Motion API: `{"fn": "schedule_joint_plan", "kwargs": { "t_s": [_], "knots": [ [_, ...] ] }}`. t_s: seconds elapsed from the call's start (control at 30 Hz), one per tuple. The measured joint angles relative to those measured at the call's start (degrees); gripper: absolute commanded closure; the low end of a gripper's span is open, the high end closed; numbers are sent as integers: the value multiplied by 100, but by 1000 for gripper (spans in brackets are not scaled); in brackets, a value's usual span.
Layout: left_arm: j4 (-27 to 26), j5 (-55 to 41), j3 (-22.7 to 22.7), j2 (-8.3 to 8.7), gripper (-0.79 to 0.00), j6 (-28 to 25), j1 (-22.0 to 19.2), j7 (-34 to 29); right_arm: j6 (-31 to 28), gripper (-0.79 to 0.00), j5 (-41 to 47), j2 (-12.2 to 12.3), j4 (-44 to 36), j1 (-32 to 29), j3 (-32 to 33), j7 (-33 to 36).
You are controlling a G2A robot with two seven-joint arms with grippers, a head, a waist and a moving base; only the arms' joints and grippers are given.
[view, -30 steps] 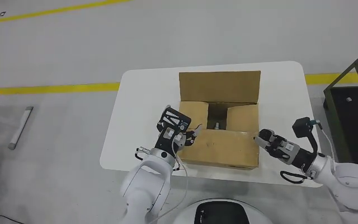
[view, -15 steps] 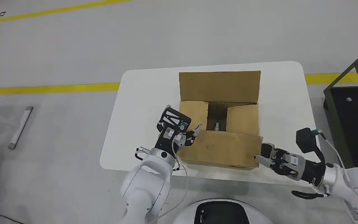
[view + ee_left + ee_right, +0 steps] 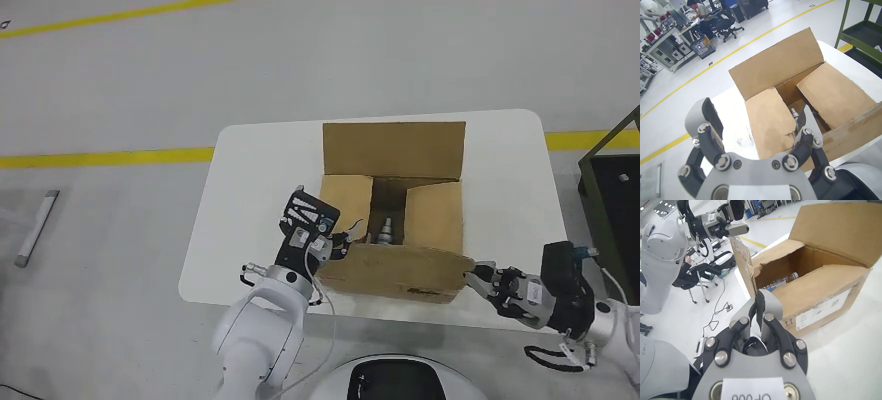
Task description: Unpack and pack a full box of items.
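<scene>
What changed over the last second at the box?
The right gripper, shut on the near flap of the cardboard box, drew back toward the robot. It swung the flap up off the opening, exposing more of the bottle inside. The left gripper, open at the box's near corner, the box and the other flaps stayed put.

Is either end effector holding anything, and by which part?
The right end effector pinches the near flap of the box by its right end. The left end effector is open, holding nothing.

We saw a plain brown box [image 3: 395,150] with a white label [image 3: 821,311], a white table [image 3: 255,200], and a yellow-striped grey floor [image 3: 100,80].
</scene>
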Motion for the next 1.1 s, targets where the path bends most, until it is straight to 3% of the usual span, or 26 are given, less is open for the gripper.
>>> {"fn": "schedule_joint_plan", "kwargs": {
  "t_s": [0.27, 0.5, 0.83, 0.97, 1.1],
  "knots": [
    [110, 153, 154, -19, -785, 106, -431, -335, -428, 0, -1887, -51, -237, -34, -91, -1112],
    [287, 306, 206, -8, -785, -132, -630, -877, -409, 0, -3282, -88, -237, -165, -232, -2143],
    [314, 234, 369, 6, -785, -463, -654, -1409, -331, 0, -3883, -86, -292, -352, -188, -2963],
    [269, 152, 430, 19, -785, -691, -635, -1562, -191, -280, -3812, -88, -248, -386, -187, -3121],
    [160, 4, 460, 36, -785, -875, -572, -1662, 1, -320, -3456, -97, -224, -422, -130, -3317]
  ]
}}
